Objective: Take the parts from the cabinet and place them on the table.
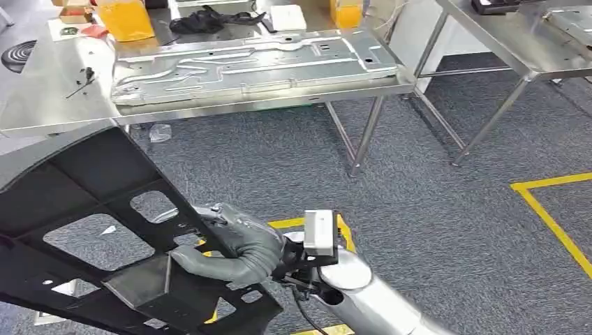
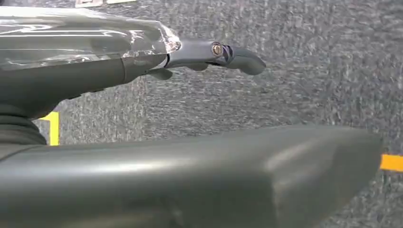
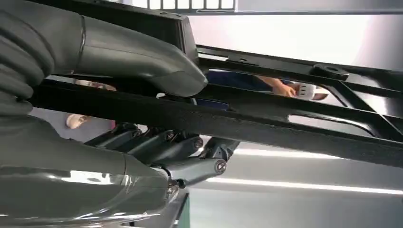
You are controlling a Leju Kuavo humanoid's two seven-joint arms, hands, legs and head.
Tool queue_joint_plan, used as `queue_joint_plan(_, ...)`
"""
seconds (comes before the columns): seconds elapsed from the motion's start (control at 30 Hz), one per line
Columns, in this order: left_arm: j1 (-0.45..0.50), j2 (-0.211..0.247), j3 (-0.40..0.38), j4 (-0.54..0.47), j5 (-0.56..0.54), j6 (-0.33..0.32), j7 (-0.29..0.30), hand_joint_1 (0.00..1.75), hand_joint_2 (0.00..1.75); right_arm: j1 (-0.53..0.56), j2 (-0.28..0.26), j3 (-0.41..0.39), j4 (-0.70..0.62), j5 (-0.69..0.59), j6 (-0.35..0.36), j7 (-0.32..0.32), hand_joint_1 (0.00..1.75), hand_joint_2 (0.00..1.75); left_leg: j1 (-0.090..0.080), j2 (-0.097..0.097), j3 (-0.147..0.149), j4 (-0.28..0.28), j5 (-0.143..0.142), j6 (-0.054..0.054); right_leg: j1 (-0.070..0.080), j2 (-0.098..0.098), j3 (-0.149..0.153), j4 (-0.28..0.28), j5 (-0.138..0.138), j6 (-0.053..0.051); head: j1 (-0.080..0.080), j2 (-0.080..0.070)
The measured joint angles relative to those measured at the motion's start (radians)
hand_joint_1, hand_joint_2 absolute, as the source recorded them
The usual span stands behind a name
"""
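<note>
Black frame part carried off the floor, short of worktop | right hand clamped on its bar | left hand empty, fingers apart | step: transport | next: walk to worktop's near edge, lay flat beside metal panel

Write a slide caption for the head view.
Right hand grips black frame part before steel table.

**What stays out of sight**

The black frame part runs off the head view's left and bottom edges, so its full outline cannot be told. The right hand wraps one bar, its fingertips hidden behind it. The surface is cut by the top edge. Behind the bars in the right wrist view, a person is blurred.
</note>
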Motion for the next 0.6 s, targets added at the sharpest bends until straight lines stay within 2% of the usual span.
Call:
queue_joint_plan(0.07, -0.002, 0.002, 0.001, 0.0, 0.0, 0.0, -0.002, 0.0, 1.75, -0.001, 0.0, 0.003, 0.001, 0.0, 0.0, 0.002, 1.75, 1.75, 0.001, 0.0, 0.057, -0.153, 0.11, 0.001, 0.0, 0.002, 0.021, 0.002, -0.015, 0.006, 0.0, 0.0)
queue_joint_plan(0.1, -0.002, 0.002, 0.002, 0.0, -0.001, 0.0, -0.002, 0.0, 1.75, -0.001, 0.0, 0.004, 0.001, 0.0, 0.0, 0.003, 1.75, 1.75, 0.002, 0.001, 0.086, -0.222, 0.141, 0.003, 0.0, 0.002, 0.03, 0.005, -0.027, 0.012, 0.0, 0.0)
queue_joint_plan(0.13, -0.004, 0.002, 0.004, 0.0, -0.002, 0.0, -0.003, 0.0, 1.75, -0.004, -0.002, 0.005, 0.004, 0.0, 0.0, 0.004, 1.75, 1.75, -0.004, 0.0, 0.093, -0.23, 0.129, 0.006, 0.007, 0.003, 0.03, 0.01, -0.032, 0.019, -0.001, 0.0)
queue_joint_plan(0.17, -0.007, 0.002, 0.005, 0.0, -0.002, 0.0, -0.004, 0.0, 1.75, -0.006, -0.002, 0.006, 0.004, 0.003, 0.0, 0.008, 1.75, 1.75, -0.003, 0.0, 0.101, -0.25, 0.114, 0.019, 0.006, 0.004, 0.024, 0.014, -0.032, 0.024, -0.002, 0.0)
queue_joint_plan(0.23, -0.004, 0.002, 0.005, 0.0, -0.002, -0.001, -0.005, 0.0, 1.75, -0.006, -0.002, 0.011, 0.004, 0.005, 0.0, 0.008, 1.75, 1.75, -0.009, -0.002, 0.098, -0.246, 0.11, 0.029, 0.004, 0.003, 0.026, 0.008, -0.034, 0.028, 0.002, 0.0)
queue_joint_plan(0.3, -0.003, 0.001, 0.005, 0.0, -0.002, -0.001, -0.007, 0.0, 1.75, -0.008, -0.002, 0.013, 0.004, 0.005, 0.0, 0.008, 1.75, 1.75, -0.001, -0.001, 0.111, -0.255, 0.108, 0.04, 0.003, 0.002, 0.029, 0.023, -0.05, 0.043, 0.002, 0.0)
queue_joint_plan(0.33, -0.005, 0.001, 0.005, 0.0, -0.002, -0.001, -0.009, 0.0, 1.75, -0.011, -0.002, 0.014, 0.004, 0.005, 0.0, 0.008, 1.75, 1.75, 0.0, -0.001, 0.116, -0.256, 0.105, 0.046, 0.002, -0.002, 0.009, 0.064, -0.07, 0.048, 0.003, 0.0)
queue_joint_plan(0.37, -0.007, 0.001, 0.005, 0.0, -0.002, -0.001, -0.009, 0.0, 1.75, -0.013, -0.003, 0.014, 0.004, 0.005, 0.0, 0.008, 1.75, 1.75, 0.0, -0.001, 0.118, -0.256, 0.102, 0.05, -0.001, -0.002, -0.03, 0.134, -0.1, 0.052, 0.003, 0.0)
queue_joint_plan(0.4, -0.008, 0.001, 0.005, 0.0, -0.002, -0.001, -0.01, 0.0, 1.75, -0.013, -0.005, 0.015, 0.004, 0.005, 0.0, 0.008, 1.75, 1.75, -0.001, -0.001, 0.121, -0.256, 0.099, 0.052, -0.004, -0.003, -0.083, 0.227, -0.134, 0.056, 0.003, 0.0)
queue_joint_plan(0.43, -0.008, 0.001, 0.005, 0.0, -0.003, -0.001, -0.01, 0.0, 1.75, -0.012, -0.007, 0.016, 0.005, 0.005, 0.0, 0.008, 1.75, 1.75, -0.001, -0.001, 0.123, -0.256, 0.095, 0.052, -0.006, -0.003, -0.127, 0.297, -0.151, 0.057, 0.003, 0.0)
queue_joint_plan(0.47, -0.009, 0.001, 0.006, 0.0, -0.002, -0.001, -0.011, 0.0, 1.75, -0.012, -0.01, 0.017, 0.006, 0.006, 0.0, 0.008, 1.75, 1.75, -0.001, -0.001, 0.127, -0.255, 0.092, 0.052, -0.006, -0.003, -0.157, 0.337, -0.151, 0.058, 0.003, 0.0)
queue_joint_plan(0.5, -0.007, 0.001, 0.006, 0.0, -0.002, -0.001, -0.011, 0.0, 1.75, -0.012, -0.011, 0.018, 0.006, 0.006, 0.0, 0.008, 1.75, 1.75, -0.001, -0.001, 0.132, -0.256, 0.088, 0.052, -0.006, -0.003, -0.165, 0.328, -0.129, 0.057, 0.003, 0.0)
queue_joint_plan(0.53, -0.006, 0.001, 0.006, 0.0, -0.003, -0.002, -0.011, 0.0, 1.75, -0.012, -0.011, 0.018, 0.006, 0.006, 0.0, 0.008, 1.75, 1.75, -0.001, -0.003, 0.141, -0.256, 0.081, 0.05, -0.006, -0.003, -0.147, 0.266, -0.074, 0.054, 0.003, 0.0)
queue_joint_plan(0.6, -0.007, 0.0, 0.006, 0.0, -0.003, -0.002, -0.012, 0.0, 1.75, -0.013, -0.011, 0.019, 0.005, 0.005, 0.0, 0.008, 1.75, 1.75, -0.002, -0.006, 0.163, -0.257, 0.067, 0.044, -0.001, -0.003, -0.072, 0.077, 0.043, 0.037, 0.003, 0.0)
